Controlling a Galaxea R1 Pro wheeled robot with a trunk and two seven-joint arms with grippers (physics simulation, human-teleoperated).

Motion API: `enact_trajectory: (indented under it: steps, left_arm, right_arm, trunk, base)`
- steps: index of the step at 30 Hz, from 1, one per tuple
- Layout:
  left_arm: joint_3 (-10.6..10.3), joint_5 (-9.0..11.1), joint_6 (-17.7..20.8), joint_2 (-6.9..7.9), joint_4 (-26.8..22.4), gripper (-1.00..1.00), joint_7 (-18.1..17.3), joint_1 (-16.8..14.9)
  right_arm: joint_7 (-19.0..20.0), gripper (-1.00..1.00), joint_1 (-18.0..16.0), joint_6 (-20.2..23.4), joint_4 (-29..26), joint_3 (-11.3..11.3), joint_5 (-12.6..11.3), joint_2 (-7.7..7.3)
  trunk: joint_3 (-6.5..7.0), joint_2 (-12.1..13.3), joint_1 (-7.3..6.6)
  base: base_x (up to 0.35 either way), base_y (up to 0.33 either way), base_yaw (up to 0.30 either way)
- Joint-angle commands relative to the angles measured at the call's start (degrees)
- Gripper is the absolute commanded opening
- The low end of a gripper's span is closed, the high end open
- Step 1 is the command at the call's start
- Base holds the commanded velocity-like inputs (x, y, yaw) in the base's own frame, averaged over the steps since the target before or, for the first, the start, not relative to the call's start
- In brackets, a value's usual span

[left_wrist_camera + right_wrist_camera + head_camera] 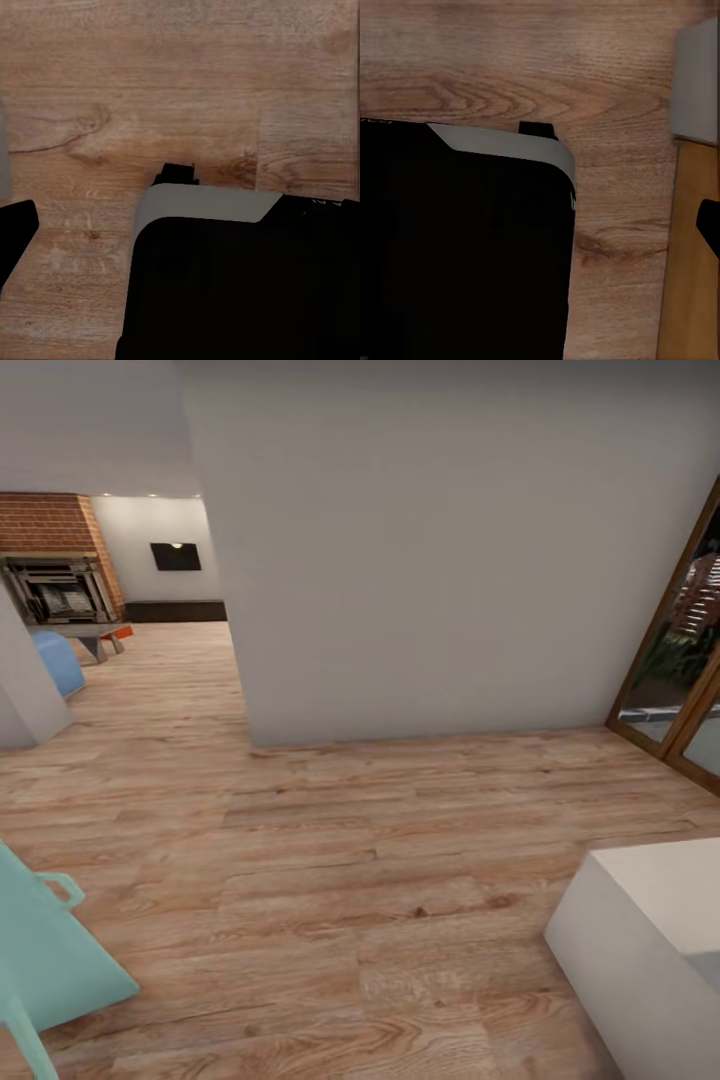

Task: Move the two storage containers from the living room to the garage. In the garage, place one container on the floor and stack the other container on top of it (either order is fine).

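Robot faces a white wall [440, 560]; an orange container [121, 631] sits far ahead-left by the fireplace [55, 588], nearer the left arm. End effector states: can't tell.

Light wood-plank floor [330, 860], white wall [450, 550], red-brick fireplace [55, 525].

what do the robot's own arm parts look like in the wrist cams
In both wrist views the robot's body is a large matte black block with rounded corners, capped by a light grey band along its edge. No cables or markings are legible. The fingers cannot be clearly made out.
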Motion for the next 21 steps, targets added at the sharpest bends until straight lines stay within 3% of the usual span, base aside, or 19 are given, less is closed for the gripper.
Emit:
enact_trajectory:
  steps: [1, 10, 21]
  left_arm:
    - [0.2, 0.4, -0.2, -0.02, 0.1, 1.0, 0.0, 0.0]
    - [0.2, 0.4, -0.2, -0.02, 0.1, 1.0, 0.0, 0.0]
    - [0.2, 0.4, -0.2, -0.02, 0.1, 1.0, 0.0, 0.0]
  right_arm:
    - [0.0, 1.0, -0.1, -0.3, 0.2, 0.5, -0.5, 0.05]
    - [0.0, 1.0, -0.1, -0.3, 0.2, 0.5, -0.5, 0.05]
    - [0.0, 1.0, -0.1, -0.4, 0.2, 0.5, -0.5, 0.05]
  trunk:
    - [-0.06, 0.0, 0.04]
    - [-0.06, 0.0, 0.04]
    - [-0.06, 0.0, 0.04]
  base:
    - [0.323, 0.0, 0.0]
    - [0.323, 0.0, 0.007]
    - [0.323, 0.0, 0.199]
